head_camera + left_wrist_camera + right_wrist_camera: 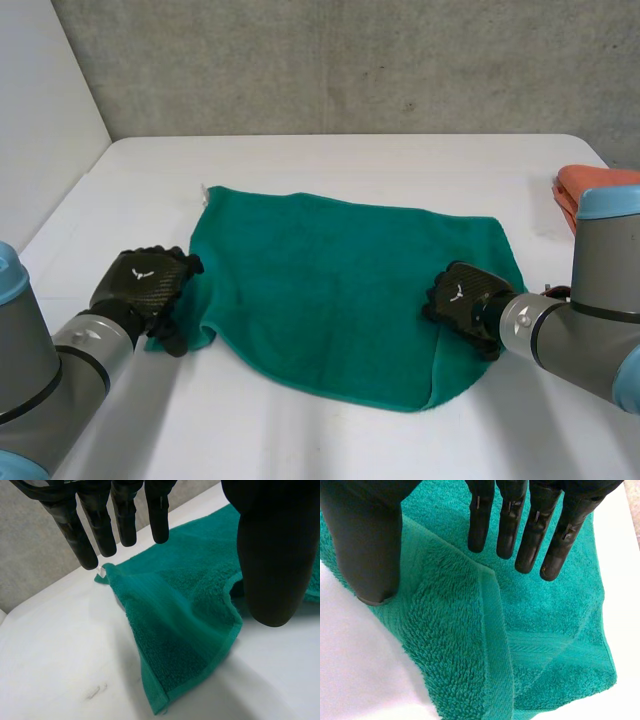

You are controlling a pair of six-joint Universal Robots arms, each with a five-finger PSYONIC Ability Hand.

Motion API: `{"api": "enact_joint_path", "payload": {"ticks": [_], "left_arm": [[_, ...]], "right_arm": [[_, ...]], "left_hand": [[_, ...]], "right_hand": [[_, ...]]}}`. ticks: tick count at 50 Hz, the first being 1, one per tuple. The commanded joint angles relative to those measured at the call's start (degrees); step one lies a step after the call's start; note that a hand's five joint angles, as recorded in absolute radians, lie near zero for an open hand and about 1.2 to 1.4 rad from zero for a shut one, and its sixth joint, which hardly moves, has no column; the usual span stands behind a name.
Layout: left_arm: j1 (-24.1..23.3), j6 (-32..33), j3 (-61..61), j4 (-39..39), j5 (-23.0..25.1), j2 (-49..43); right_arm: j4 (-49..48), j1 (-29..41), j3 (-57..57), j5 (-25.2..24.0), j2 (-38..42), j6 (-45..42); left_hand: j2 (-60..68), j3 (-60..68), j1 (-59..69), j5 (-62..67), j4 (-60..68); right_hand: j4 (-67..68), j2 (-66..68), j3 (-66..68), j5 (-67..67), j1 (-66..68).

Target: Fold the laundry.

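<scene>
A teal green towel lies spread on the white table, slightly rumpled. My left hand hovers at its near left corner. In the left wrist view the towel's corner lies under that hand, whose fingers are straight and thumb apart, holding nothing. My right hand is over the towel's near right part, where a strip of the edge is turned over. The right wrist view shows this hand open above the folded-over flap, thumb and fingers spread.
An orange cloth sits at the table's right edge, behind my right arm. A grey wall stands behind the table. Bare table surface lies all around the towel.
</scene>
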Motion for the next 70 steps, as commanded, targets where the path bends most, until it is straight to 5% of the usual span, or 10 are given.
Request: {"api": "enact_joint_path", "payload": {"ticks": [1, 11, 14, 23, 30, 59, 70], "left_arm": [[-0.1, 0.2, 0.0, 0.0, 0.0, -1.0], [-0.3, 0.1, 0.1, 0.0, 0.0, -1.0], [-0.4, 0.1, 0.1, 0.1, 0.0, -1.0], [-1.4, 0.0, 1.0, 0.7, 0.0, -2.9], [-3.1, -0.1, 2.3, 0.9, -0.1, -6.7], [-7.3, -1.5, 8.8, 3.9, -3.6, -16.0], [-0.8, 10.4, 8.4, 4.5, -3.1, -16.7]], "right_arm": [[-0.4, -0.9, -0.2, 0.0, 1.6, 0.0], [-0.5, -2.5, 0.0, 0.0, 1.9, 0.0], [-0.6, -3.2, -0.1, -0.1, 1.7, 0.3], [-6.0, -4.6, -2.3, 0.5, 0.6, 12.7], [-7.1, -9.4, -4.7, 7.0, 0.0, 27.4], [-12.1, -11.7, 4.8, 4.4, -2.4, 28.2], [-13.1, -12.3, 6.1, 3.4, -2.7, 28.2]], "left_hand": [[2.5, 2.3, 1.6, 3.3, 2.8], [2.5, 2.3, 1.6, 3.3, 2.8], [2.5, 2.3, 1.6, 3.3, 2.8], [2.2, 2.0, 1.3, 2.9, 2.5], [2.2, 2.0, 1.3, 2.9, 2.5], [10.4, 10.3, 9.5, 11.2, 10.7], [5.9, 5.7, 5.0, 6.6, 6.2]], "right_hand": [[14.7, 14.6, 14.8, 16.1, 19.0], [19.6, 19.5, 19.7, 21.0, 23.9], [50.2, 50.1, 50.3, 51.6, 54.5], [50.3, 50.2, 50.4, 51.7, 54.6], [50.3, 50.2, 50.4, 51.7, 54.6], [50.3, 50.2, 50.4, 51.7, 54.6], [50.3, 50.2, 50.4, 51.7, 54.6]]}}
